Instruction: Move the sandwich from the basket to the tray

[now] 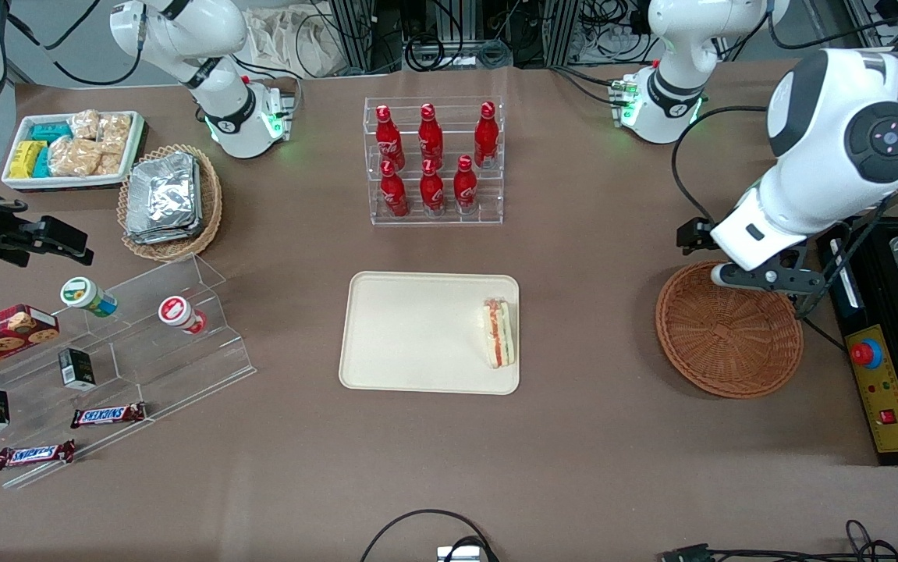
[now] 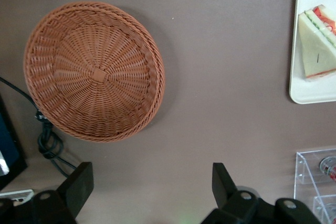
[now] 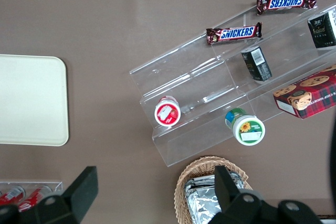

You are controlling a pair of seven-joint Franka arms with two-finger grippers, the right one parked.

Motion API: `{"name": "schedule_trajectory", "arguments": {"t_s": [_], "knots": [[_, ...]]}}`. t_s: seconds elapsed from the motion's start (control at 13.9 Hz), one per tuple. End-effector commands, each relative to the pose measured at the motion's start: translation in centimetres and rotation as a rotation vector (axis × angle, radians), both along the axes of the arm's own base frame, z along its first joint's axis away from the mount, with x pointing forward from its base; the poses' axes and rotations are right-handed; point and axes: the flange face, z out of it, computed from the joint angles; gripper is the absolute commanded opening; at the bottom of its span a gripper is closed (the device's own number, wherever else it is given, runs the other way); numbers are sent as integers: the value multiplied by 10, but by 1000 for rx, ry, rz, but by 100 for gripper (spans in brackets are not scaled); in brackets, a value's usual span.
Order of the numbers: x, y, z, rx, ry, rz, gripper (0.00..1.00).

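One cream tray (image 1: 417, 336) holds the sandwich (image 1: 498, 332) at its edge toward the working arm, long axis running toward the camera, filling edge up. The basket (image 1: 728, 336) sits empty. Light, soft, squashable, I'd judge: pinch across the bread faces. Tool (image 1: 761, 277) open, empty, above the basket's rim.

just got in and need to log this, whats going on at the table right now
The working arm has moved a sandwich from the basket to the tray. The sandwich now lies on the tray, at the edge nearest the basket, and the basket holds nothing. The gripper is open with nothing in it, hovering above the table beside the basket's rim. The placement looks done.
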Motion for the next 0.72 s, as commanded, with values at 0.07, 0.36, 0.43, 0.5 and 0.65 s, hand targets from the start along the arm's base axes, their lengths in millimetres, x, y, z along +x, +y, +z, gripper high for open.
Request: {"name": "schedule_trajectory", "arguments": {"t_s": [0.07, 0.36, 0.43, 0.5, 0.65], "knots": [[-14, 27, 25, -3, -12, -47, 100], [-3, 50, 46, -9, -32, -13, 100], [5, 55, 52, -11, -36, -18, 100], [11, 64, 58, -15, -25, -12, 100], [32, 64, 56, -20, -23, -24, 100]]}}
